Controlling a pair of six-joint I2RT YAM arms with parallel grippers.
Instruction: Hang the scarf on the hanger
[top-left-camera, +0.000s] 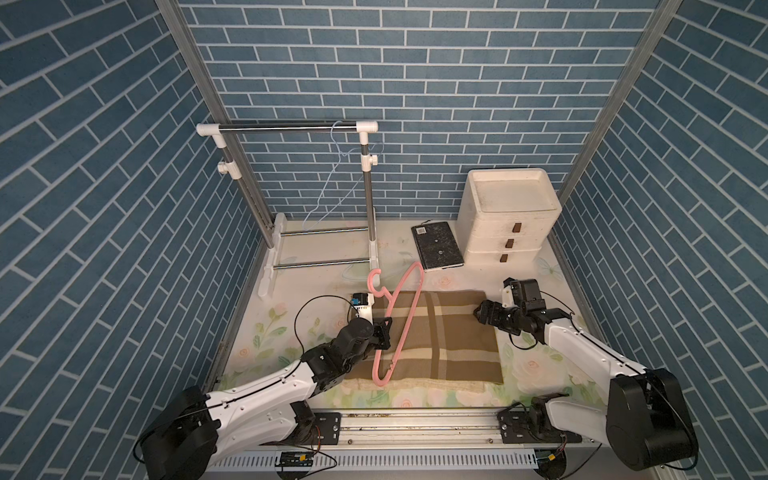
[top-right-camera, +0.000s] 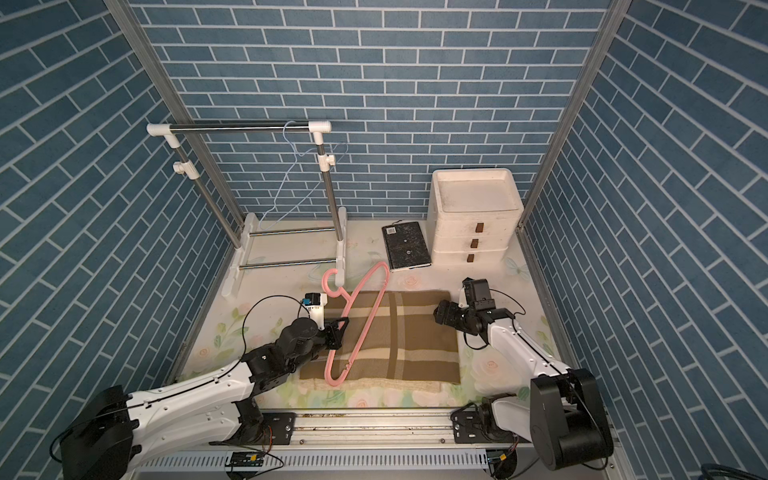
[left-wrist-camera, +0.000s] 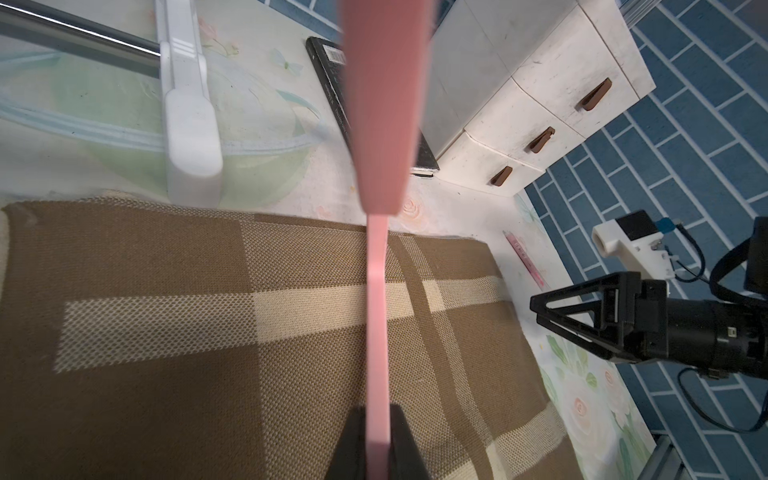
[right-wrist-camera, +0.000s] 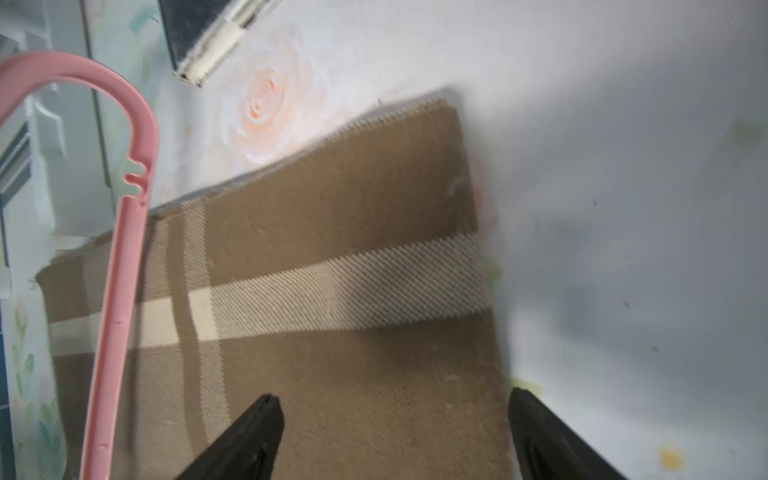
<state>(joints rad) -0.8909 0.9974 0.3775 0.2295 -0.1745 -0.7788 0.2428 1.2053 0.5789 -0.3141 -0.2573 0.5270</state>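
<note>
A brown and cream plaid scarf (top-left-camera: 449, 336) (top-right-camera: 407, 332) (left-wrist-camera: 166, 332) (right-wrist-camera: 332, 208) lies folded flat on the flowered table. A pink plastic hanger (top-left-camera: 417, 269) (top-right-camera: 382, 267) (left-wrist-camera: 384, 124) (right-wrist-camera: 120, 270) slants above the scarf's left part, its hook toward the rack. My left gripper (top-left-camera: 386, 328) (top-right-camera: 338, 328) (left-wrist-camera: 378, 419) is shut on one of the hanger's thin arms. At the scarf's right edge my right gripper (top-left-camera: 477, 313) (top-right-camera: 436, 313) (left-wrist-camera: 536, 309) (right-wrist-camera: 392, 395) is open, its jaws wide apart above the cloth and holding nothing.
A clothes rack with a metal rail (top-left-camera: 286, 128) stands at the back left, and a thin blue wire hanger (top-left-camera: 332, 178) hangs on it. A white drawer unit (top-left-camera: 507, 216) and a black notebook (top-left-camera: 436, 245) sit at the back right. A pink pen (left-wrist-camera: 525, 259) lies beside the scarf.
</note>
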